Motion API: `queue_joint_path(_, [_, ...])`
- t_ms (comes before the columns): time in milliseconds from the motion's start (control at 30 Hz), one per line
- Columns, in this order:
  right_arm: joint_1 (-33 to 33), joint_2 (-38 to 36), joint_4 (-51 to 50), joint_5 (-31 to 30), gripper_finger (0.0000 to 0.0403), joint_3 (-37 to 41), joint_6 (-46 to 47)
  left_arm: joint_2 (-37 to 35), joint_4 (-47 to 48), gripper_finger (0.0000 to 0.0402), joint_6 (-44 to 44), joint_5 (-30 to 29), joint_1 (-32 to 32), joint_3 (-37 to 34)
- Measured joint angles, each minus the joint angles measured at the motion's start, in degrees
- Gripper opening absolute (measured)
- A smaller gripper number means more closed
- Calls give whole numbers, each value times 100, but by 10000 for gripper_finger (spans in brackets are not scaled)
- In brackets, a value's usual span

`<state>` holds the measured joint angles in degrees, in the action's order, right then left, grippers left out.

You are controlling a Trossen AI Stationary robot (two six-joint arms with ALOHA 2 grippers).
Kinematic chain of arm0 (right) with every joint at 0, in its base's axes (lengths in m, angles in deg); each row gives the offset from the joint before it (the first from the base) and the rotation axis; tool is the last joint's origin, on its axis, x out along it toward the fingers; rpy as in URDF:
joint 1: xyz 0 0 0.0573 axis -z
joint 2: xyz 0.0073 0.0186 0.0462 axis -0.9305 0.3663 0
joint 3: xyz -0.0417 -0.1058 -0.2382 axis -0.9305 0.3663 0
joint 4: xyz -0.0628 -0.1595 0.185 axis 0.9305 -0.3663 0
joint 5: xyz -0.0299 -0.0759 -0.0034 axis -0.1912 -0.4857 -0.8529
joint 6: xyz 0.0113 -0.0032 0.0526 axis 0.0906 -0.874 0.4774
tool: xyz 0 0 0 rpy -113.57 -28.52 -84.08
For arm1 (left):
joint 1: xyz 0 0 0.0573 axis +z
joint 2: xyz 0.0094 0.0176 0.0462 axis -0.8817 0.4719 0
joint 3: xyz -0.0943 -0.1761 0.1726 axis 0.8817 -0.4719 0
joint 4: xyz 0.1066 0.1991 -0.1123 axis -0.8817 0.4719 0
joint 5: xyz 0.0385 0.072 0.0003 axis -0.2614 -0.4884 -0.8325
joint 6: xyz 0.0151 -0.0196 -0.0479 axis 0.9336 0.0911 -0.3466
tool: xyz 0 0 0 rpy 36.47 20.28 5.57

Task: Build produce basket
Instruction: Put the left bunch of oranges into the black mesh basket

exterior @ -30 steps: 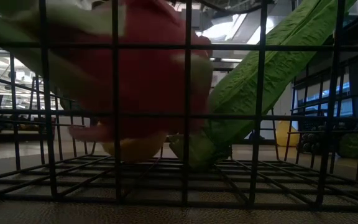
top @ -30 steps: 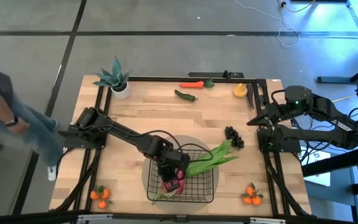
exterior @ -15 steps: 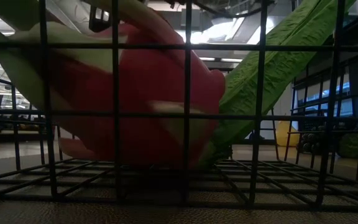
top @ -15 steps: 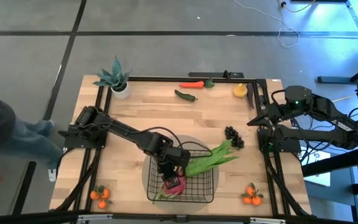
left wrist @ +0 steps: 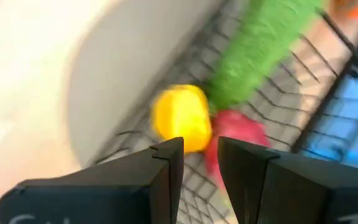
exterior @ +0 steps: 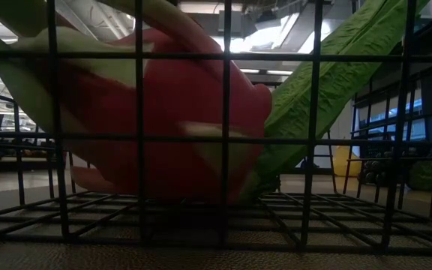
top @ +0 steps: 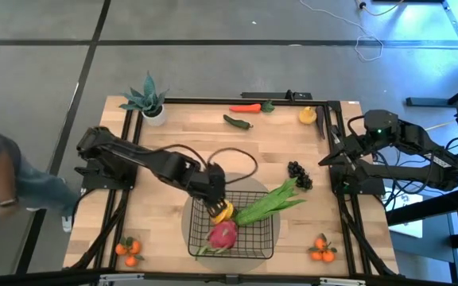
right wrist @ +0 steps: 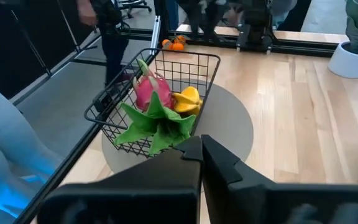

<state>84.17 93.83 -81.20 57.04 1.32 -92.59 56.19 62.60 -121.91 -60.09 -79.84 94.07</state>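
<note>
- Left gripper: fingers parted and empty, hovering over the far-left edge of the black wire basket, just above the yellow star fruit.
- Basket contents: pink dragon fruit beside the star fruit; green leafy stalks lean over the right rim and could tip out if bumped.
- Right gripper: closed, empty, parked at the table's right edge.
- Risk: dark grapes, green pepper and oranges lie outside; a careless reach may nudge the basket.
</note>
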Motion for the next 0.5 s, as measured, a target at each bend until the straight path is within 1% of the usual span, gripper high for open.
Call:
queue_joint_path(100, [0,2,4,-2,0,0,0,-191,224,86,-351,-407,15,0])
queue_joint_path(200, [0,7,8,-6,0,0,4,-298,434,86,-767,-554,2,0])
queue_joint_path(333, [1,7,10,-2,0,0,11,-343,873,86,-1276,-488,-77,4])
queue_joint_path(433, [2,7,10,-2,0,0,37,-333,1321,86,-1926,-243,-165,-3])
queue_joint_path(500, [2,7,14,-3,0,0,260,-336,1479,86,-2348,-38,-265,-2])
